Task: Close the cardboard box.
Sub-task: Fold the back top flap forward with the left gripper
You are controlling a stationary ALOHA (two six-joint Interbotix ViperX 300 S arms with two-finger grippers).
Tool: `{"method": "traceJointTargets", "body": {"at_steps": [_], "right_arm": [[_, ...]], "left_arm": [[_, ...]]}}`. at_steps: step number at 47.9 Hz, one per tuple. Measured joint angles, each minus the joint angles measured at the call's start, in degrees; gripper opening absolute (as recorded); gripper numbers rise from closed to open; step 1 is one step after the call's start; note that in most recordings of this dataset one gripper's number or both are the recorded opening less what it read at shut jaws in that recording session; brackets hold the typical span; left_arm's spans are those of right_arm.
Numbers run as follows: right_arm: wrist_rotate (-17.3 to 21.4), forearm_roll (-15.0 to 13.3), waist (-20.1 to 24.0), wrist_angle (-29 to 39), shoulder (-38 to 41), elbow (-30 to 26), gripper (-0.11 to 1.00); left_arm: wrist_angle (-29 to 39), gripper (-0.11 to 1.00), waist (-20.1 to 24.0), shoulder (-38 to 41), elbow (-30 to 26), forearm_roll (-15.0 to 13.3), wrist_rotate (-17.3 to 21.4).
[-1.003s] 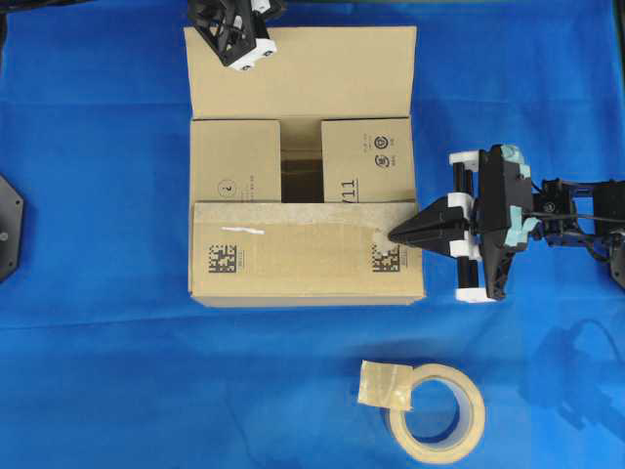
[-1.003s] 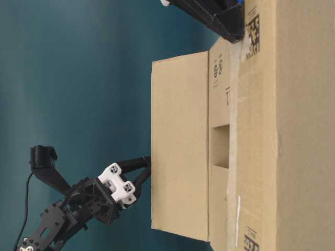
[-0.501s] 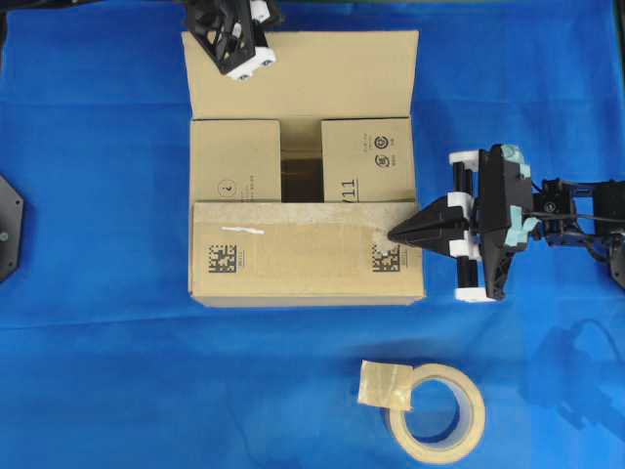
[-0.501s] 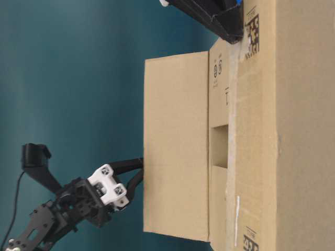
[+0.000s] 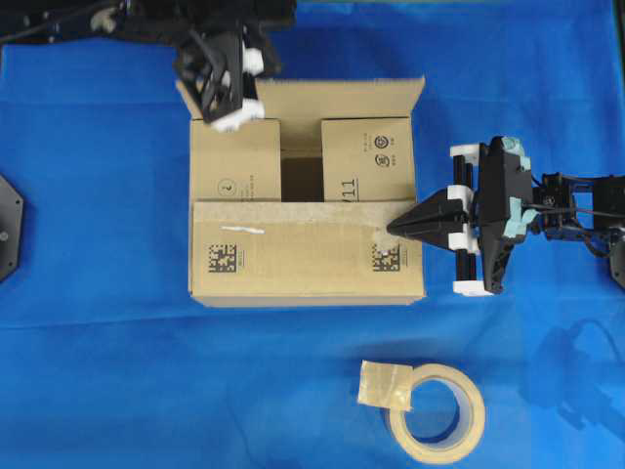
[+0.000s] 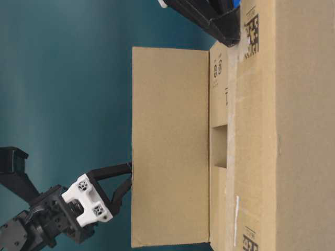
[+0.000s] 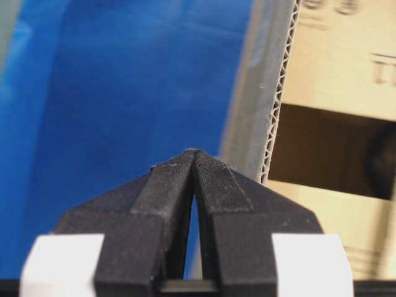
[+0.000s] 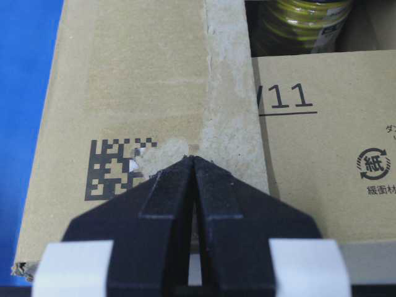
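Note:
The cardboard box (image 5: 293, 264) stands mid-table. Its near flap, with barcodes, lies folded down over the opening. Both side flaps (image 5: 234, 166) are folded in, with a gap between them. The far flap (image 5: 337, 98) stands about upright, and it also shows in the table-level view (image 6: 170, 146). My left gripper (image 5: 223, 98) is shut, its tips against the outer face of the far flap left of its middle. In the left wrist view (image 7: 193, 151) the flap's corrugated edge (image 7: 276, 105) is just to its right. My right gripper (image 5: 393, 228) is shut, its tips resting on the near flap's right end (image 8: 193, 158).
A beige tape roll (image 5: 437, 407) lies on the blue cloth in front of the box, right of centre. A yellow-green object (image 8: 303, 18) shows inside the box through the gap between the side flaps.
My left gripper has moved toward the box and lifted the far flap from lying back to about upright. My right gripper has stayed on the near flap.

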Motion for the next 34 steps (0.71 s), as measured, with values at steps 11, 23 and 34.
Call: {"method": "traceJointTargets", "body": {"at_steps": [11,23,34], "right_arm": [[0.0,0.0,-0.4,-0.1,0.0,0.0,0.0],[-0.1,0.0,-0.4,-0.1,0.0,0.0,0.0],[-0.1,0.0,-0.6,0.0,0.0,0.0,0.0]], "left_arm": [[-0.4,0.0,-5.6,-1.8,3.3,0.0,-4.2],[-7.2,0.0,-10.5,-4.0,10.2,-0.1,-8.8],[-17.6,0.0,-11.5,-5.2,18.6,0.0,-13.8]]}}
